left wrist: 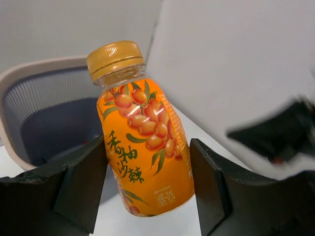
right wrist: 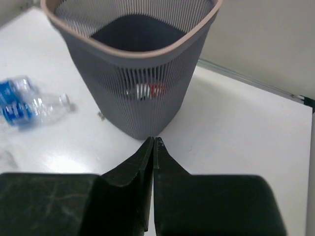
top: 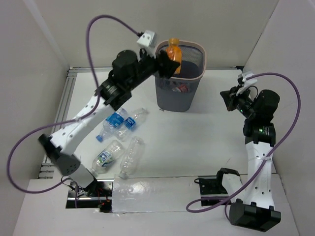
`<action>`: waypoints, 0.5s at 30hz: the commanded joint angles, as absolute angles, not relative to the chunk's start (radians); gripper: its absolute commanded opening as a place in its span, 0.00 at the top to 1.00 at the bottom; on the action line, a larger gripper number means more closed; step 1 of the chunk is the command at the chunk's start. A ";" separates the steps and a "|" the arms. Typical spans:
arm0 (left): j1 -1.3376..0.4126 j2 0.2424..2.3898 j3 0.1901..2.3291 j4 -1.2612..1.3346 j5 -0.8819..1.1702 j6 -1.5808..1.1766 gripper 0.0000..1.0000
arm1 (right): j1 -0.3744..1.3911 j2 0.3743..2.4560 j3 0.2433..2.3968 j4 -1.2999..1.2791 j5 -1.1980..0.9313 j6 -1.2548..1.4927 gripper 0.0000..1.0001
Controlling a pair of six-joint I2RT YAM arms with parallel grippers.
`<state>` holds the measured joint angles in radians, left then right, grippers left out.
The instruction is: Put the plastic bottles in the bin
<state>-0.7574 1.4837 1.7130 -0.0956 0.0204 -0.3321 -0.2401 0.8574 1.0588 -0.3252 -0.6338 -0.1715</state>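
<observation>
Label of orange bottle [left wrist: 145, 147]: green Chinese characters running downward beside printed orange berries and green leaves; the small print at the foot is too fine to read. The cap is ribbed, gold-yellow plastic over a clear neck, and the body is short and round-shouldered. The left gripper [left wrist: 147, 152] holds this bottle, one matte black pad on each side of the label, slightly tilted and raised above the bin [top: 204, 54] near its far-left rim.

The bin is dark grey mesh of fine vertical ribs, rounded-square and tapering downward, with a smooth pinkish-beige rim. A red-labelled bottle [right wrist: 147, 91] lying inside shows through the mesh; its lettering cannot be made out.

The right gripper [right wrist: 153, 142] has its fingers pressed together on nothing, to the right of the bin and pointed at it.

On the white table [top: 206, 137], left of the bin, lie two clear blue-labelled bottles [top: 123, 120]. Nearer the arm bases lie a green-white bottle [top: 104, 157] and a bare bottle [top: 130, 157], both crinkled clear plastic. Their brands are unreadable.
</observation>
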 commanded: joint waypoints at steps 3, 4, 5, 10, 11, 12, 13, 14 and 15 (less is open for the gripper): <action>-0.672 1.828 2.044 -0.020 -0.109 -0.413 0.93 | -0.201 0.831 1.003 -0.498 -0.816 -0.354 0.69; -0.651 1.930 2.154 -0.040 -0.118 -0.426 0.74 | -0.175 0.845 1.003 -0.535 -0.853 -0.449 0.42; -0.650 1.978 2.211 -0.066 -0.129 -0.426 0.62 | -0.163 0.845 1.003 -0.570 -0.871 -0.481 0.32; -0.601 2.091 2.326 -0.166 -0.089 -0.448 0.03 | -0.040 0.873 0.968 -0.623 -0.957 -0.642 0.11; -0.601 2.067 2.283 -0.144 -0.080 -0.459 0.00 | -0.014 0.887 0.957 -0.623 -0.957 -0.690 0.09; -0.601 1.990 2.226 -0.117 -0.080 -0.459 0.00 | 0.015 0.887 0.930 -0.612 -0.957 -0.734 0.03; -0.601 1.944 2.116 -0.086 -0.080 -0.459 0.00 | 0.075 0.903 0.917 -0.612 -0.957 -0.846 0.02; -0.601 1.901 2.076 -0.063 -0.080 -0.459 0.00 | 0.106 0.925 0.895 -0.624 -0.957 -0.920 0.00; -0.601 1.861 2.045 -0.063 -0.080 -0.447 0.00 | 0.138 0.937 0.885 -0.624 -0.957 -0.993 0.00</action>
<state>-0.5964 2.0567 2.1017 -0.1570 -0.0811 -0.4473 0.0620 0.8986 0.9241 -0.5858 -0.9146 -0.7208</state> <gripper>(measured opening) 0.998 0.994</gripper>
